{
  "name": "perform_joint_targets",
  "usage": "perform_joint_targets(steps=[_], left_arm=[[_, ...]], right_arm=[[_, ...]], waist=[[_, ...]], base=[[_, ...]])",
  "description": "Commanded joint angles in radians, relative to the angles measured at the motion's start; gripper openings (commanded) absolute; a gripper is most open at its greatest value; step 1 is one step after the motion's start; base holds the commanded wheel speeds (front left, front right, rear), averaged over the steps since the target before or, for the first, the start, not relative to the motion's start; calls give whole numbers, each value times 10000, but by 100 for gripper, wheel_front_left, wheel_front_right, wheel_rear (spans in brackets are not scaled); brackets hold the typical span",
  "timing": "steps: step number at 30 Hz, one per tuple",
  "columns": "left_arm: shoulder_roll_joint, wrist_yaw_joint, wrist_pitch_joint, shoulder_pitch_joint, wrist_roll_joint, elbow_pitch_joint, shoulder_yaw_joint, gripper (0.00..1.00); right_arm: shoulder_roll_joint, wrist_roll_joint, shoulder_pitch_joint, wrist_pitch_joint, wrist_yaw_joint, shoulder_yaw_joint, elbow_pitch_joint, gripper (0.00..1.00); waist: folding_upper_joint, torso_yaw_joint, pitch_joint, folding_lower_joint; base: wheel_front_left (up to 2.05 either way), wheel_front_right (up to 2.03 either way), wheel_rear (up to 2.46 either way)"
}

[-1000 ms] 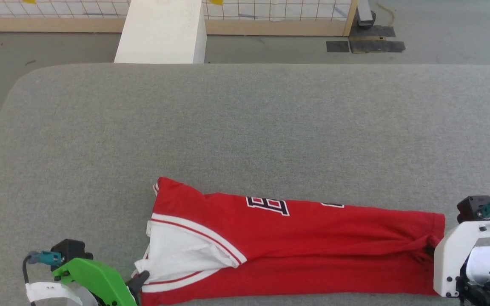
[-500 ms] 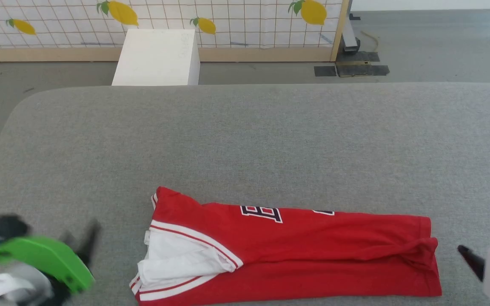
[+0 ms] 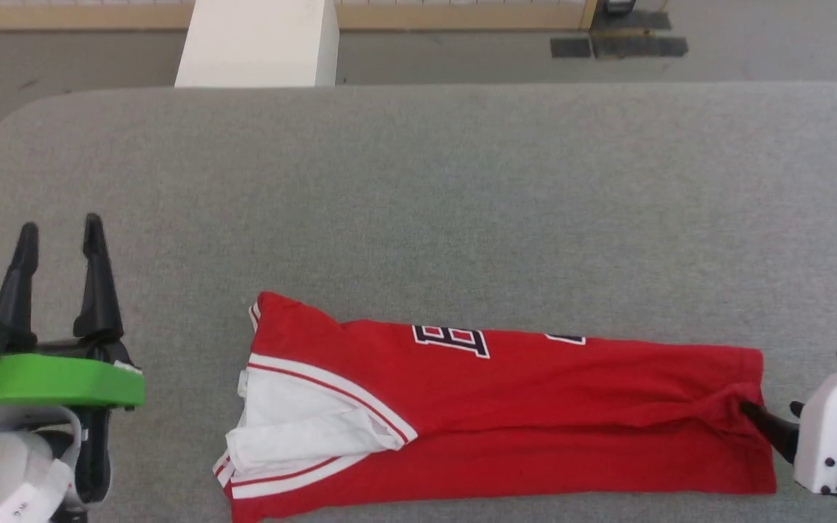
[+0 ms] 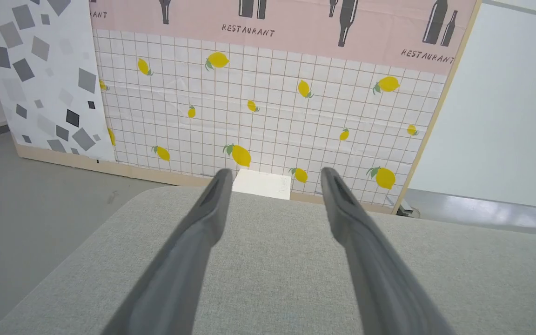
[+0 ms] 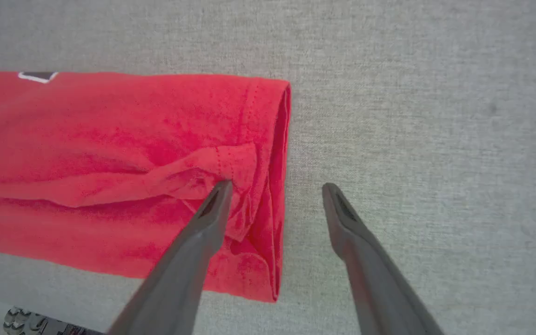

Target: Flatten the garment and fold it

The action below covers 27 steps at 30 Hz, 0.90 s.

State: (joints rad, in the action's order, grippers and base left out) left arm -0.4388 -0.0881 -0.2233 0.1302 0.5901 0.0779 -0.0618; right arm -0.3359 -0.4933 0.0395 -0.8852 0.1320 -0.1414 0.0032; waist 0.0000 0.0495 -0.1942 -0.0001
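The garment (image 3: 535, 407), red with a white sleeve and part of a black print showing, lies as a long strip across the near side of the grey table (image 3: 418, 181). My left gripper (image 3: 59, 229) is open and empty, well to the left of the garment's collar end, and it looks over bare table in the left wrist view (image 4: 275, 171). My right gripper (image 3: 771, 410) is open at the garment's right end. In the right wrist view (image 5: 276, 186), one finger (image 5: 203, 228) lies over the bunched hem of the garment (image 5: 110, 139) and the other is over bare table.
A white box (image 3: 259, 43) stands on the floor just beyond the table's far edge and also shows between the fingers in the left wrist view (image 4: 262, 184). Behind it is a lemon-patterned panel (image 4: 272, 102). Dark mats (image 3: 618, 45) lie on the floor at the far right.
Both grippers have opened and let go of the garment. The left gripper has moved off to the left, fingers now pointing up the view. The head camera has shifted.
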Motion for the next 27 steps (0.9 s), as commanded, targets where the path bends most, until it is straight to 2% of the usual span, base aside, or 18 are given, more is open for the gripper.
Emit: perform_joint_targets(steps=[1,7,16,19,20,21,22,27], left_arm=[[41,146,-169,240,-259,-71,-52,100],[482,565,-368,536,-711,-477,-30,100],[1262,836,-382,488,-1174,-626,427,100],[1453,895,-383,427,-1295,-658,571,100],[1524,935,-383,397,-1327,-673,607,100],[1568,975,-383,374,-1375,-692,632,100],[1603,1009,-383,364,-1407,-699,659,100],[1749,1158,-384,310,-1545,-736,839,100]], right_arm=[[-45,-63,187,86,-13,104,94,100],[-74,-130,267,124,-13,705,564,100],[135,-553,486,-69,-13,2061,739,100],[104,-577,488,-91,-13,2127,817,100],[68,-565,487,-121,-13,2127,845,44],[15,-547,489,-143,-13,2106,861,15],[-14,-516,494,-153,-13,2051,877,0],[-136,-303,586,-251,-13,1481,940,0]], waist=[[0,119,-334,1],[0,157,-626,1],[0,103,-623,1],[0,106,-568,1],[0,115,-552,1],[0,120,-544,1],[0,123,-546,1],[0,110,-558,1]], base=[[0,0,0],[0,0,0],[0,0,0],[0,0,0],[0,0,0],[0,0,0],[0,0,0],[0,0,0]])
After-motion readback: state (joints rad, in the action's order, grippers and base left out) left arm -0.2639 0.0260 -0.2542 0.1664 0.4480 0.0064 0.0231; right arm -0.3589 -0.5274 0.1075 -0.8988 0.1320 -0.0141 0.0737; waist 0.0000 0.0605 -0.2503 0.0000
